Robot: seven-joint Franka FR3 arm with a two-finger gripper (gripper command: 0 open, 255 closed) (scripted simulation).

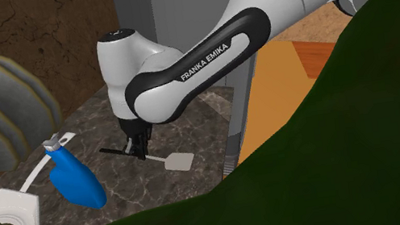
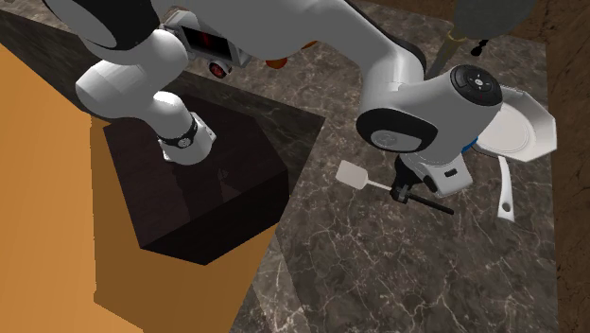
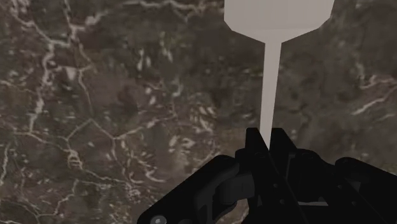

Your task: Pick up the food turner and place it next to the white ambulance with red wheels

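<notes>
The food turner has a white flat blade [image 1: 179,162] [image 2: 354,174] [image 3: 280,16], a thin white neck and a black handle [image 1: 112,152] [image 2: 433,202]. It is level with the dark marble counter [image 3: 95,114], and I cannot tell whether it touches it. My gripper [image 1: 138,145] [image 2: 405,189] [image 3: 267,149] points down and is shut on the neck, where the white part meets the handle. Both fingers [image 3: 253,147] press the neck between them. The white ambulance [image 2: 208,43] with a red wheel stands far from the turner, beyond the dark stand, half hidden by the arm.
A blue spray bottle [image 1: 77,181] lies close to the gripper, beside a white octagonal pan with a long white handle [image 2: 506,194]. A dark green shape [image 1: 319,155] blocks the shoulder view's lower right. The counter's edge drops to an orange floor [image 2: 47,189].
</notes>
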